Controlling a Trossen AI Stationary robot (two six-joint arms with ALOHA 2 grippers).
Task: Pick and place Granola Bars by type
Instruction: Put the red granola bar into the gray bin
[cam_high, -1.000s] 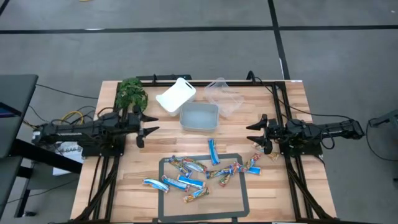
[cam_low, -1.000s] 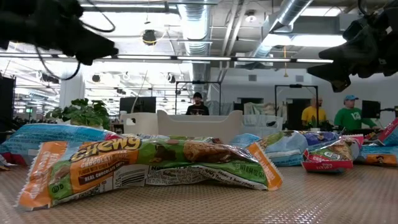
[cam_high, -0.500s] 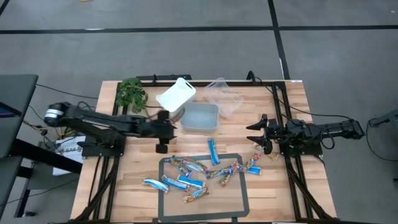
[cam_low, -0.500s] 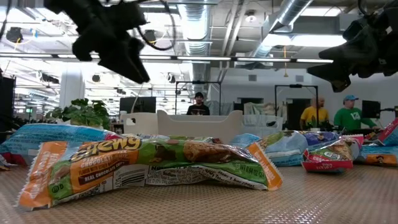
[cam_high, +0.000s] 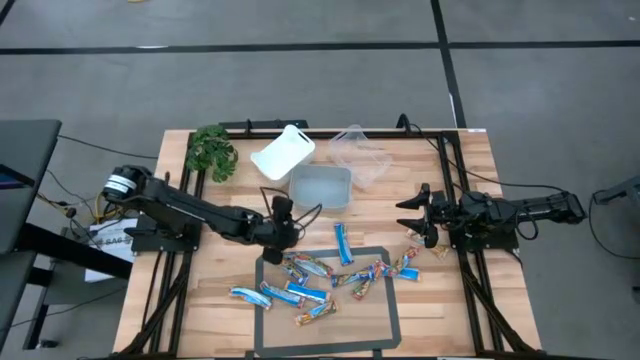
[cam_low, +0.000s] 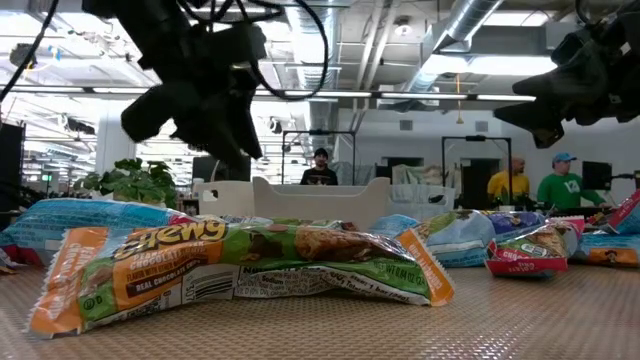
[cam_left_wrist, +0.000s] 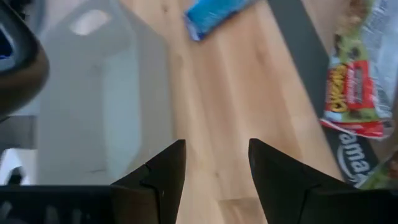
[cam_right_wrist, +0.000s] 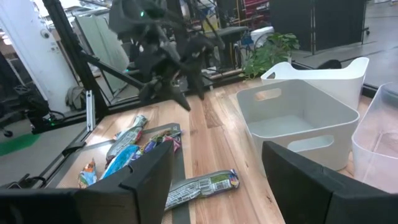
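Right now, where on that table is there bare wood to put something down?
Bare wood lies along the table edge left of the grey-taped rectangle, and at the right edge beyond it. The rectangle's near half is bare too. Crowded: the granola bars across its far half, and the tubs behind.

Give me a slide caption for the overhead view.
Left gripper reaches open toward scattered granola bars; right gripper waits.

Glossy foil-wrapped Granola Bars (cam_high: 312, 278) lie on a smooth, pale wood table (cam_high: 472, 170) beside matt plastic tubs (cam_high: 320, 188).
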